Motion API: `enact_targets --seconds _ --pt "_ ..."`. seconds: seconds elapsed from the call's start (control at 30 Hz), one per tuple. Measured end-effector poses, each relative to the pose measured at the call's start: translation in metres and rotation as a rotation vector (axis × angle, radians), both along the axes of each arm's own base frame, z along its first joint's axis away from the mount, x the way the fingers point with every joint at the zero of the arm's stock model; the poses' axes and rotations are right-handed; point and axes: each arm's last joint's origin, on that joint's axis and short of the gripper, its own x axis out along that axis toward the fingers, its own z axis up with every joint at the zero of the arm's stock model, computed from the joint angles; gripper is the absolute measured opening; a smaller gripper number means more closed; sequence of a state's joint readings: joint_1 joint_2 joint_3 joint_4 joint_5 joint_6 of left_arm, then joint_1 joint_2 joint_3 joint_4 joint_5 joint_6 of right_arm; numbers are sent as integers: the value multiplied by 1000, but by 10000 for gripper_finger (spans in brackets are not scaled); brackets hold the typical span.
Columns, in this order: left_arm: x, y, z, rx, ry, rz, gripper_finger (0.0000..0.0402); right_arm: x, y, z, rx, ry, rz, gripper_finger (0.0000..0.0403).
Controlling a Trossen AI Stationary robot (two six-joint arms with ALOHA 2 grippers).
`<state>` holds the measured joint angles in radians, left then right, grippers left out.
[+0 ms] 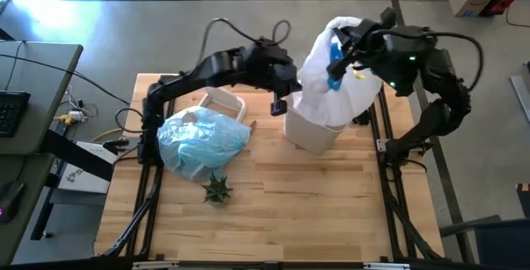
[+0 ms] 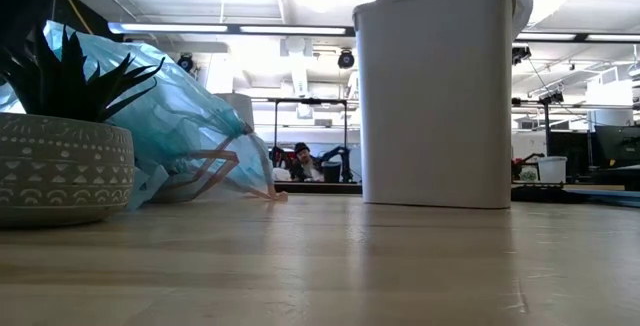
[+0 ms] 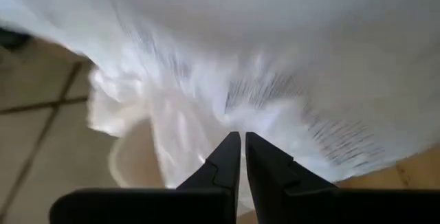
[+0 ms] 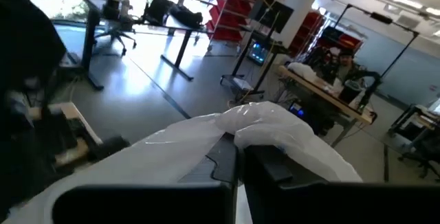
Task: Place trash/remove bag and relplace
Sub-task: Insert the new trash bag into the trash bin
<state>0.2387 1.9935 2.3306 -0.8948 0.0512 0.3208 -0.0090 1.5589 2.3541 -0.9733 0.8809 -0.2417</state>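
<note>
Overhead, both hands (image 1: 286, 103) (image 1: 338, 69) pinch the white bag's (image 1: 331, 88) rim.

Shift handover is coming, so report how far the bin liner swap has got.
Done: the full, crinkly light-blue plastic bag lies out on the wooden table, beside the small green potted plant.
In hand: both claws are shut on a thin white plastic liner over the tall white plastic bin; the left claw pinches its lower edge, the right claw holds its top.
Left: seating the liner inside and over the rim.

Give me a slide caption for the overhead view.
Both grippers, left and right, pinch a white bag over the white bin; a filled blue bag lies nearby.
</note>
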Motion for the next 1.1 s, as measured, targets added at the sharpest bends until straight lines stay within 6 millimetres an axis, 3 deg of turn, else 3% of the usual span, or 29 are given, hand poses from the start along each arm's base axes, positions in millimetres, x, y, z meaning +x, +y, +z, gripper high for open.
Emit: enact_targets --seconds 0.17,0.3,0.37,0.47,0.77,0.97,1.1 --pt "-18 -9 17 24 -7 13 7 12 -5 -11 30 50 -24 0" --pt "-27 -27 27 -78 -38 -169 7 18 -7 -15 61 39 -19 0" --pt "-27 -39 28 -123 -45 -266 7 19 -7 -15 71 29 -18 0" --pt "-20 -48 20 -95 2 -230 8 19 -7 -16 81 30 -11 0" --pt "9 -42 0 -64 -23 -177 21 19 -7 -26 166 34 -26 0" --pt "27 -10 -38 -33 112 -44 21 27 -1 -41 202 89 -21 0" --pt "28 -2 -55 -6 226 32 21 31 2 -48 216 113 -17 0"
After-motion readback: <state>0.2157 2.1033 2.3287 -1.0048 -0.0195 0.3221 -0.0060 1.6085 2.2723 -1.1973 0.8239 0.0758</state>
